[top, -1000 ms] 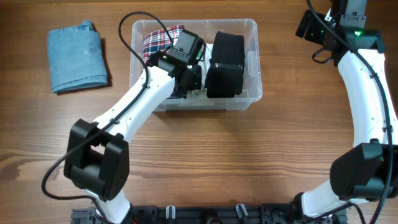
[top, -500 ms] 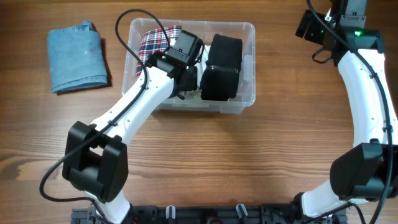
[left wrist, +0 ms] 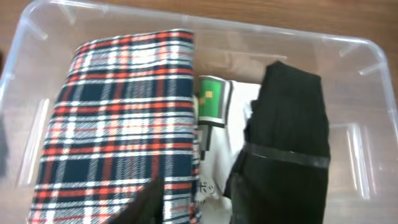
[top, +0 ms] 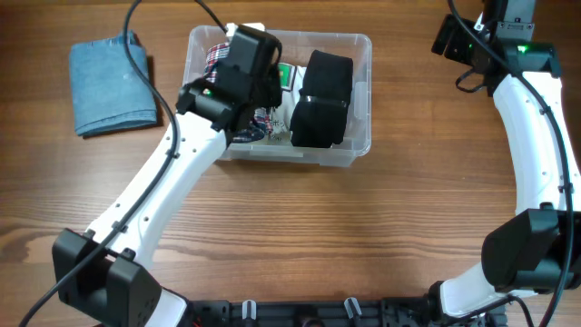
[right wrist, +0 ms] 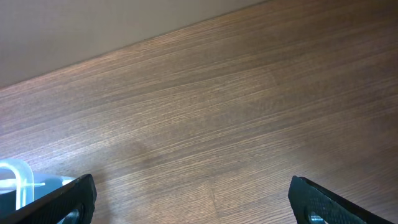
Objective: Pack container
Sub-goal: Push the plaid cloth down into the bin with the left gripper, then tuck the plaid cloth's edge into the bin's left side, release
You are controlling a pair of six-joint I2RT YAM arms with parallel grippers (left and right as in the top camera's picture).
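Note:
The clear plastic container (top: 356,54) stands at the back middle of the table. It holds a folded plaid garment (left wrist: 118,124) on the left, a white garment with a green patch (left wrist: 214,106) in the middle and a black garment (left wrist: 286,143) on the right. My left gripper (left wrist: 198,214) hovers above the container's left half, open and empty. Two dark fingers show, one over the plaid and one by the black garment. In the overhead view the left wrist (top: 243,68) covers most of the plaid. My right gripper (right wrist: 199,202) is wide open and empty above bare wood, far right of the container (top: 454,38).
A folded blue denim garment (top: 111,84) lies on the table to the left of the container. The right arm (top: 536,136) stands along the right side of the table.
My left gripper has risen out of the container and shifted a little left. The plaid garment stays inside. The container slid slightly left. The right arm has not moved.

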